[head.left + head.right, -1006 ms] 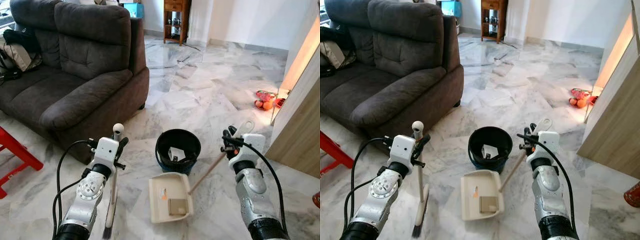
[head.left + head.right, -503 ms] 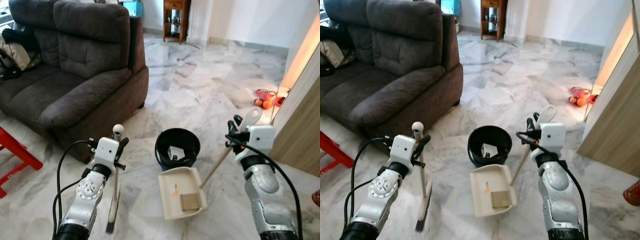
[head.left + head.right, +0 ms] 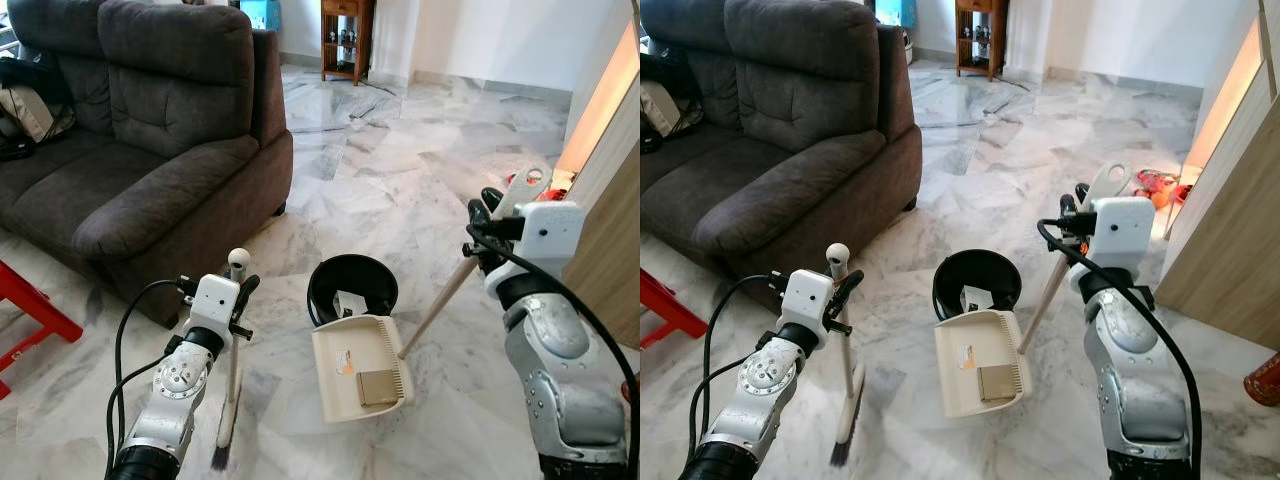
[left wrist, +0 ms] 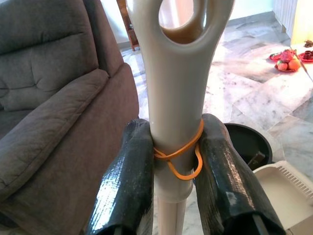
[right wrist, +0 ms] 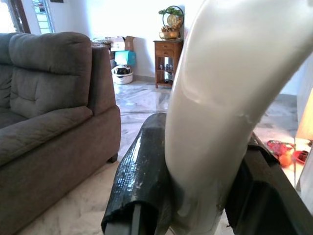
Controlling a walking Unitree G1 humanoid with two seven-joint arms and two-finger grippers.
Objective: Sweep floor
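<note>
Biggest risk I see: the cream plastic dustpan (image 3: pixel 360 368) hangs tilted at the black bin's (image 3: pixel 350 285) rim, so the flat tan scrap on it could slide onto the glossy marble floor (image 3: pixel 400 190) instead. The right gripper (image 3: pixel 490 225) is clamped on its long handle, and the left gripper (image 4: pixel 171 161) pinches the rubber-banded brush (image 3: pixel 228 400), bristles probably touching the floor.

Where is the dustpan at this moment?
In the left eye view the dustpan sits centre frame, its back edge against the black bin, its long handle held by the right gripper.
</note>
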